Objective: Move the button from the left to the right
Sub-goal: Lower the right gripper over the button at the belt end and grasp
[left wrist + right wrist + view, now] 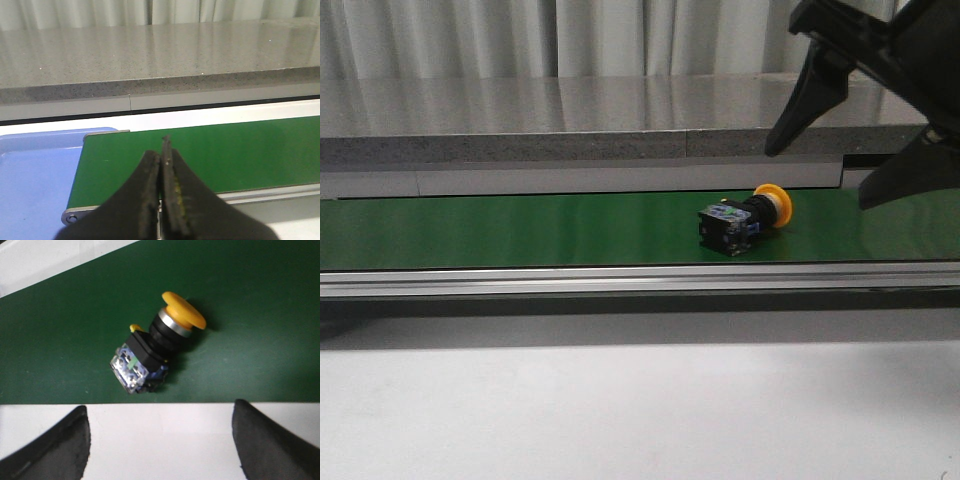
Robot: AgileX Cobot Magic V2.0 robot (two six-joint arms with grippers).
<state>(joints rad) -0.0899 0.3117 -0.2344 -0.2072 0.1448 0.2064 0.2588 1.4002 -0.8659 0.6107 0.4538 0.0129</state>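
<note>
The button (745, 215) lies on its side on the green conveyor belt (520, 230), right of the belt's middle. Its yellow-orange cap points to the right and its black boxy base with bluish markings points left. My right gripper (820, 178) hangs above and just right of it, open and empty. In the right wrist view the button (155, 345) lies on the belt beyond the wide-apart fingertips of the right gripper (161, 407). My left gripper (162, 155) is shut on nothing above the belt's left end (100, 165). It is out of the front view.
A blue tray (30, 175) lies just off the belt's left end. A metal rail (620, 278) runs along the belt's near edge, with a white table surface (620, 410) in front. A grey stone ledge (570, 145) runs behind the belt.
</note>
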